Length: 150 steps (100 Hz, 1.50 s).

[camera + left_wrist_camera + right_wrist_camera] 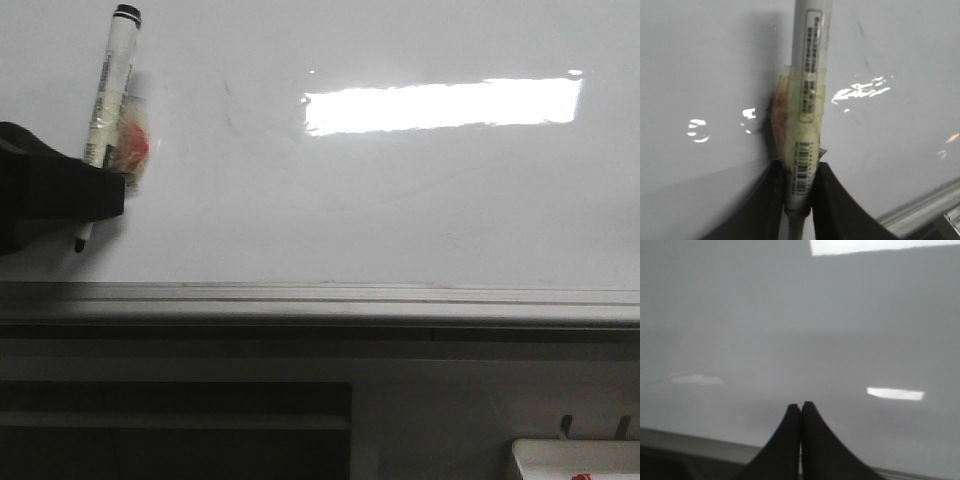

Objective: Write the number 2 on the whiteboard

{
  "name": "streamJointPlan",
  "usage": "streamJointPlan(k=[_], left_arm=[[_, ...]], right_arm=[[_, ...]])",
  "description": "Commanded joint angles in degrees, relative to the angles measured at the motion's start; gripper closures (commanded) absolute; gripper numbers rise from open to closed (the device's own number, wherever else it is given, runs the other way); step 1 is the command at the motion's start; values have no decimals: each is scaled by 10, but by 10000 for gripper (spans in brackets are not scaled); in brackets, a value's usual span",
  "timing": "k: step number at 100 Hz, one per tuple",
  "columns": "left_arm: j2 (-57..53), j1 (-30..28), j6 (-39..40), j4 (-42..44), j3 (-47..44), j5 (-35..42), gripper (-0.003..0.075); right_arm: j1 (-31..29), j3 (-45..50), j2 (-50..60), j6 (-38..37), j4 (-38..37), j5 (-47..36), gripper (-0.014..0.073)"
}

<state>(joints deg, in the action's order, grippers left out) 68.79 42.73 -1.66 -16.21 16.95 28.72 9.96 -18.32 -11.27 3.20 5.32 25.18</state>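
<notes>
Front view: the whiteboard (400, 210), a glossy white flat board, fills the upper part of the field; its near edge is bounded by a grey metal rail (320, 297) running the full width. A bright rectangular glare (442, 105) lies toward the far right of the board, and faint grey smudges (235, 110) mark the surface left of it. No drawn stroke of a numeral can be made out on the board in any view. At the left edge of the board, the left gripper (85, 195), a dark mass entering from the left, is clamped on a marker (108, 115). The marker is white-bodied with a black end pointing to the far side and its dark tip (79, 243) toward the near rail, tilted slightly from upright in this view; whether the tip touches the board cannot be told. A wad of yellowish tape with an orange-red patch (136, 140) is wrapped on the barrel just above the jaws. At the lower right corner of the field, below the rail, part of a white object (578, 460) shows.

Left wrist view: the two dark fingers (832, 200) of the left gripper press on either side of the marker (809, 60), whose barcode label and tape wrap (802, 125) show; the whiteboard (705, 65) lies behind, its rail (920, 210) at one corner.

Right wrist view: the right gripper (800, 412) has its fingertips pressed together with nothing between them, over bare whiteboard (800, 330), the rail (695, 445) close by.
</notes>
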Motion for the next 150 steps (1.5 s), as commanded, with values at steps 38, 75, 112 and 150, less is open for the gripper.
streamJointPlan(k=[38, 75, 112, 150], left_arm=[[-58, -1, 6, 405, 14, -26, 741], [-58, -1, 4, 572, 14, -8, 741], [-58, -1, 3, 589, 14, 7, 741], [-58, -1, 3, 588, 14, 16, 741]], right_arm=[[298, -84, -211, 201, 162, -66, 359], [454, -99, -403, 202, 163, -285, 207], [470, -184, -504, 202, 164, -260, 285], [470, -189, -515, 202, 167, -217, 668]])
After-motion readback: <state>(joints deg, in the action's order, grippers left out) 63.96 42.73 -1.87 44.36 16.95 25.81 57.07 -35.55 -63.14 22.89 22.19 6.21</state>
